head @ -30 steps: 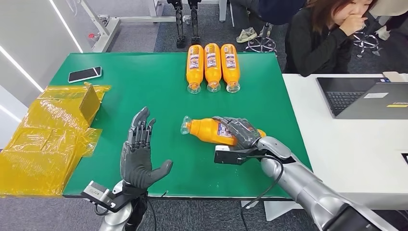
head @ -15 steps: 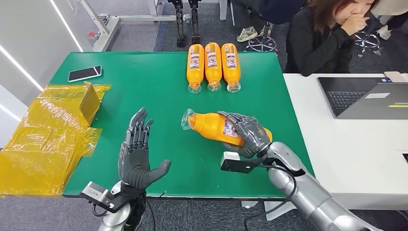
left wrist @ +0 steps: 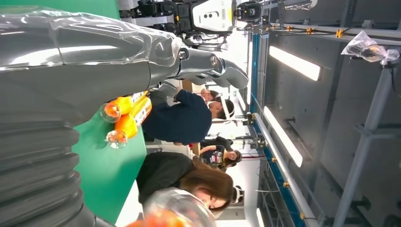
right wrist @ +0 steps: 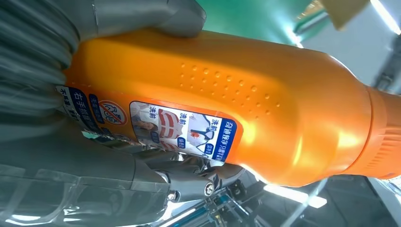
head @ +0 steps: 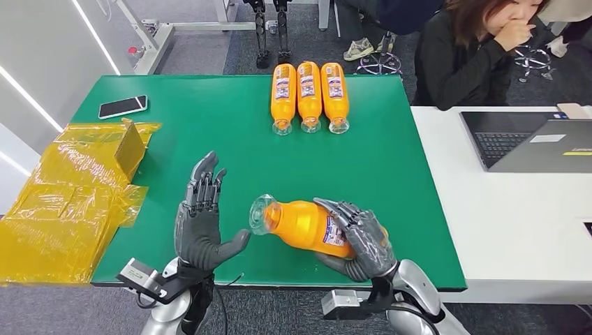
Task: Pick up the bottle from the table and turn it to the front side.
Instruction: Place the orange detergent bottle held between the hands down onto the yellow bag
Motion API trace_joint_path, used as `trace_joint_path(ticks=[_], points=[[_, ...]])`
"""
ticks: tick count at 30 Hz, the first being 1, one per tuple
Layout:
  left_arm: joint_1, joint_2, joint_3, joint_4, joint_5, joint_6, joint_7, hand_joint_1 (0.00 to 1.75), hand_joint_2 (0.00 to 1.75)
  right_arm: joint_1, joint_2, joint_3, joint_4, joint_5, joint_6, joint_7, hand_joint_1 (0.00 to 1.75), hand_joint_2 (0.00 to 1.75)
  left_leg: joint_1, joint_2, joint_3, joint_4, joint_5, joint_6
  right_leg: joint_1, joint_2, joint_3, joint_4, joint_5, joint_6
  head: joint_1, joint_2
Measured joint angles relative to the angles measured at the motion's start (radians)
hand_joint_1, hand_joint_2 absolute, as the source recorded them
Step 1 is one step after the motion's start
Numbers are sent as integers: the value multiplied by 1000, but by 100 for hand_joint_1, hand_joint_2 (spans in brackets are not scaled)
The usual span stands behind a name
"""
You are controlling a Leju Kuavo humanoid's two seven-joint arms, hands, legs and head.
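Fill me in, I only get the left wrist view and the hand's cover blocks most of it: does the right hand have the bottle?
Observer: Yes. In the head view the right hand grips the orange bottle around its labelled end.
Operator: Where does its cap point?
Observer: Toward the left hand, which is open and apart from the bottle.
Operator: Any label showing?
Observer: The right wrist view shows a picture label, partly under the fingers.
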Motion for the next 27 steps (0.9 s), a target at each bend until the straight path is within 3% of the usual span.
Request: trace_joint_path(ticks=[10, 14, 20, 27], points=[[0, -10, -10, 0, -1, -13, 0, 0, 175, 53, 50, -2, -31, -4, -51, -38, 175, 175, 0, 0, 0, 0, 0, 0, 0, 0, 0, 0, 0, 0, 0, 0], [6, -10, -16, -12, 29, -78, 0, 0, 175, 65, 72, -2, -45, 35, -50, -21, 175, 175, 0, 0, 0, 0, 0, 0, 0, 0, 0, 0, 0, 0, 0, 0], [11, -20, -55, -44, 47, -169, 0, 0, 175, 86, 144, -3, -76, 116, 4, 15, 175, 175, 0, 0, 0, 0, 0, 0, 0, 0, 0, 0, 0, 0, 0, 0], [9, -27, -82, -60, 52, -215, 0, 0, 175, 93, 198, -2, -86, 105, 39, 5, 175, 175, 0, 0, 0, 0, 0, 0, 0, 0, 0, 0, 0, 0, 0, 0]])
